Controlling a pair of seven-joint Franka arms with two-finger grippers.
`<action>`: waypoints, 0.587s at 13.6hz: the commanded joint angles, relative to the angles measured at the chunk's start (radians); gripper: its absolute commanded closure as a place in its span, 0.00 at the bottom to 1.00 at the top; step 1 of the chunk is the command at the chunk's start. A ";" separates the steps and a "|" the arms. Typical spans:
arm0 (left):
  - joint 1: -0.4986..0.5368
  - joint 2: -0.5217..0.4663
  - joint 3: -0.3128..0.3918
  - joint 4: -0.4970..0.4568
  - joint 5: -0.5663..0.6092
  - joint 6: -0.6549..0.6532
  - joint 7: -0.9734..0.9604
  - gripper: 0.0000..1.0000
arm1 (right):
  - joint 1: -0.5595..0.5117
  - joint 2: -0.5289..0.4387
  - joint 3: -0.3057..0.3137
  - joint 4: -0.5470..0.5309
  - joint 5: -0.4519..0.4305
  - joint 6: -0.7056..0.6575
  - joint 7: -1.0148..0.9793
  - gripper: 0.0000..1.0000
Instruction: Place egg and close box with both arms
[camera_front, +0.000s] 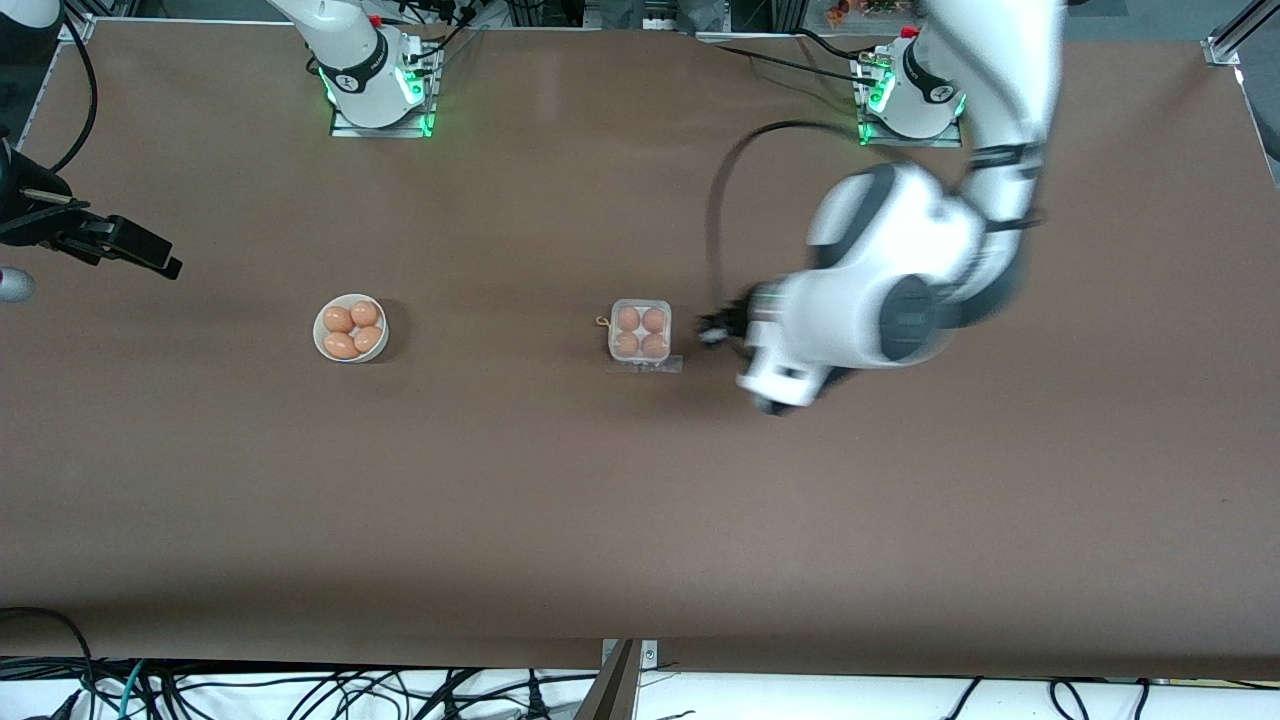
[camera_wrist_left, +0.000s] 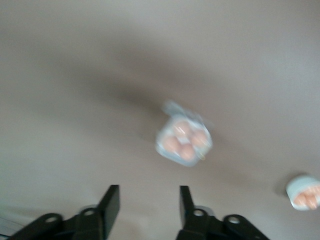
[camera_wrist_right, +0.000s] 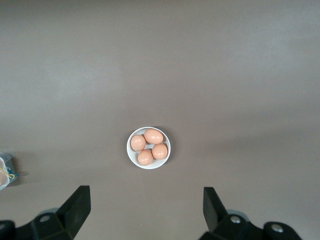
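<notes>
Jaws of the left gripper (camera_wrist_left: 149, 205) are seen parted and empty over bare surface (camera_front: 640, 520) beside the box (camera_front: 640, 333), whose four cells are filled and whose clear lid is judged unshut. Jaws of the right gripper (camera_wrist_right: 146, 210) are spread wide, waiting high above the bowl (camera_wrist_right: 148, 148) of eggs.

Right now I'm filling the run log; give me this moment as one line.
box: four eggs in, lid open | left pincer: open, empty, beside box | right pincer: open, above bowl | bowl: four eggs
</notes>
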 joint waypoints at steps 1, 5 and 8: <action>-0.021 -0.016 -0.001 0.033 0.164 -0.012 0.026 0.15 | -0.012 -0.013 0.011 -0.011 -0.004 0.006 -0.011 0.00; 0.014 -0.016 0.093 0.036 0.171 0.000 0.181 0.01 | -0.012 -0.013 0.011 -0.011 -0.004 0.006 -0.011 0.00; 0.028 -0.015 0.161 0.034 0.172 0.080 0.288 0.00 | -0.012 -0.013 0.011 -0.011 -0.004 0.006 -0.013 0.00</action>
